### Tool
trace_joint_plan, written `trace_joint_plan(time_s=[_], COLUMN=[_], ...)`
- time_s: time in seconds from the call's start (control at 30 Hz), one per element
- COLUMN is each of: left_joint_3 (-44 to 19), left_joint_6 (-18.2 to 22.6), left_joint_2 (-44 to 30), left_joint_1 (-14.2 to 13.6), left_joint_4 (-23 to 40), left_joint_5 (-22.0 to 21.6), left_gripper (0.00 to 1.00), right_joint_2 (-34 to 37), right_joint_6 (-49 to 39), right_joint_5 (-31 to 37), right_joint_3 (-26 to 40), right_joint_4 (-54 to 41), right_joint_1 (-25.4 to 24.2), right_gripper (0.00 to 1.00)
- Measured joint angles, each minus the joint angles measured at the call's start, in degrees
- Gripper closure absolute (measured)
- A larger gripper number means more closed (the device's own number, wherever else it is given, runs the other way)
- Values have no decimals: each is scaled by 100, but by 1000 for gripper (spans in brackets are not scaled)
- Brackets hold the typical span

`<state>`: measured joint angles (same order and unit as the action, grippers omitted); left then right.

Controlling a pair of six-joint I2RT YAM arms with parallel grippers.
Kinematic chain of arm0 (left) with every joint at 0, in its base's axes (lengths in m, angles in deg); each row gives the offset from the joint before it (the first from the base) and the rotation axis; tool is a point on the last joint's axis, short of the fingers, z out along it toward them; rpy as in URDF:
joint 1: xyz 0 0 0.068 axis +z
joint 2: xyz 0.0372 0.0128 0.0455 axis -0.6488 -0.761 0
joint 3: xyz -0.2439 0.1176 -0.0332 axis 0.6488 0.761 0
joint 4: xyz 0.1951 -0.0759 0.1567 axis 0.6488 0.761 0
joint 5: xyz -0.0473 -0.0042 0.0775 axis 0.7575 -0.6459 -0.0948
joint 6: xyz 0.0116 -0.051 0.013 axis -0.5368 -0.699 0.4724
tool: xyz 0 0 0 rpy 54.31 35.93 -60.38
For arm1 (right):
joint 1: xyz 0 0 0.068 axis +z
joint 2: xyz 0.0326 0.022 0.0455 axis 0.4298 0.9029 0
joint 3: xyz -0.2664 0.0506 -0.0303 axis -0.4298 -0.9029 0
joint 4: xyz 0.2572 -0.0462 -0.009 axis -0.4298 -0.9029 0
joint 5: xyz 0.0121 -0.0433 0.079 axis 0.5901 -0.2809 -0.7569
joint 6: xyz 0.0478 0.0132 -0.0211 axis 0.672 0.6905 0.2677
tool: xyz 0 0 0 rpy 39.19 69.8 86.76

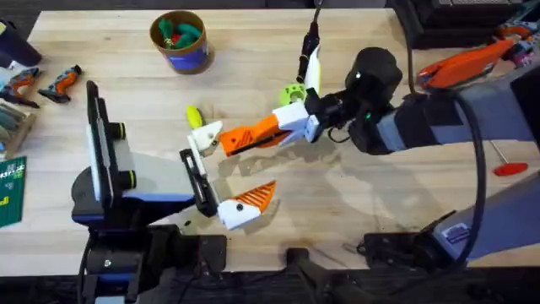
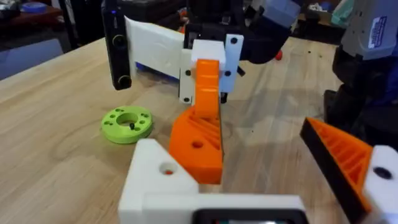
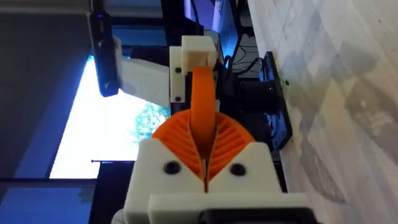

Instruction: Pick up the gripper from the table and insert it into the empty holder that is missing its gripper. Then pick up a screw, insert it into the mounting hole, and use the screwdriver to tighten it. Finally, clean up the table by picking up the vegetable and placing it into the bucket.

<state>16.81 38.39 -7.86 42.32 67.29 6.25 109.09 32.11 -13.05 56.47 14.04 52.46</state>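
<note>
From near to far: my left gripper hangs with its fingers spread wide, nothing between them, its bare white holder on one side. The gripper, the orange wedge, sits touching that holder, its long axis running right and slightly far toward my right gripper, which is clamped on its far end. I judge seating depends on that line. Whether the holes align I cannot tell. The vegetable lies just beyond; the bucket farther.
</note>
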Motion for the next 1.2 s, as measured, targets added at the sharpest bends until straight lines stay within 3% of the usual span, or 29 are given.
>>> trace_joint_plan(time_s=[1.2], left_joint_3=[0], left_joint_6=[0], left_joint_2=[0], left_joint_1=[0], left_joint_4=[0], left_joint_5=[0], left_gripper=[16], right_joint_2=[-1], right_joint_6=[-78], right_joint_5=[327], right_joint_3=[0], right_joint_4=[217], right_joint_1=[299], right_gripper=[989])
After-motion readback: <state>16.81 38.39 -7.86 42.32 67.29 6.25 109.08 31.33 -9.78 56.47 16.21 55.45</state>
